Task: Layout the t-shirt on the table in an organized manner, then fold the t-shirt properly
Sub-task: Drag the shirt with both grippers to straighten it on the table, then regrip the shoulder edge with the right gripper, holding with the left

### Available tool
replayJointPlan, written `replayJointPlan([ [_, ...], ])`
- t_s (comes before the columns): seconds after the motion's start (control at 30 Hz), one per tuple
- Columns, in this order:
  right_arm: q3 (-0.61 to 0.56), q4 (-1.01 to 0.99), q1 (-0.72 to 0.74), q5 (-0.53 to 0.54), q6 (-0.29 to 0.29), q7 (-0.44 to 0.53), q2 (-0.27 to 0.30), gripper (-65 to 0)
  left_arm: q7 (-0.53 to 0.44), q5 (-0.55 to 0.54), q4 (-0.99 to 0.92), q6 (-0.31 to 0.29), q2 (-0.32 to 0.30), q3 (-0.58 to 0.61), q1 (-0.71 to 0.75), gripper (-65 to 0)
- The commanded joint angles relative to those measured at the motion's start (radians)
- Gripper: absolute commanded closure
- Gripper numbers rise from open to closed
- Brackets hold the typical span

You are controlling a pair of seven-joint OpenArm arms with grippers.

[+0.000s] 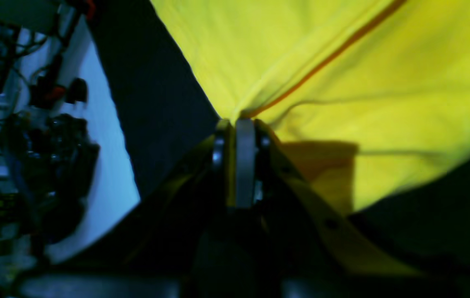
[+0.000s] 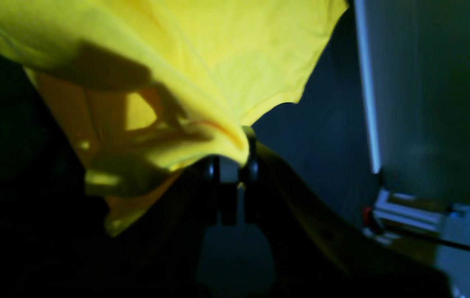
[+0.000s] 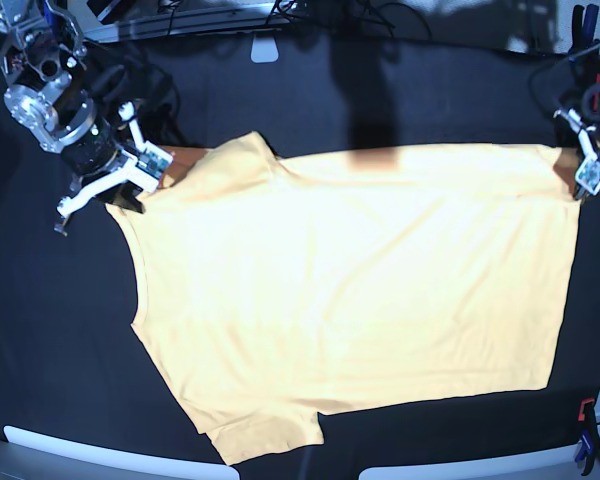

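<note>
Far side lifted, w/ few creases, pale yellow-orange t-shirt (image 3: 350, 290) spans black table (image 3: 60, 350), left gripper (image 3: 583, 178) & right gripper (image 3: 148, 165) each clenched on a corner.

Tangled cables (image 3: 230, 12) beyond the far edge, brightly lit

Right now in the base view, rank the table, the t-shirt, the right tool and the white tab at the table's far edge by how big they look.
1. table
2. t-shirt
3. right tool, though nearness to the camera may affect its apparent size
4. white tab
</note>
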Motion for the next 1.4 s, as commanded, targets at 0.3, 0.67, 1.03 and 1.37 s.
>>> replayJointPlan([
  [0.3,-0.015,-0.083,0.117,0.039,-0.064,0.011,-0.069,0.0,-0.072,-0.057,-0.046,0.019,0.048,-0.01,-0.087,0.0],
  [0.67,-0.183,-0.259,0.318,0.017,-0.087,0.011,-0.118,0.0,-0.117,-0.066,-0.162,0.018,0.048,-0.01,-0.165,0.0],
  [1.03,-0.229,-0.297,0.409,0.026,-0.086,0.015,-0.109,0.0,-0.131,-0.101,-0.256,0.017,0.048,-0.01,-0.26,0.0],
  [1.37,-0.233,-0.297,0.424,0.062,-0.085,0.014,-0.102,0.0,-0.13,-0.101,-0.256,0.016,0.048,-0.01,-0.274,0.0],
])
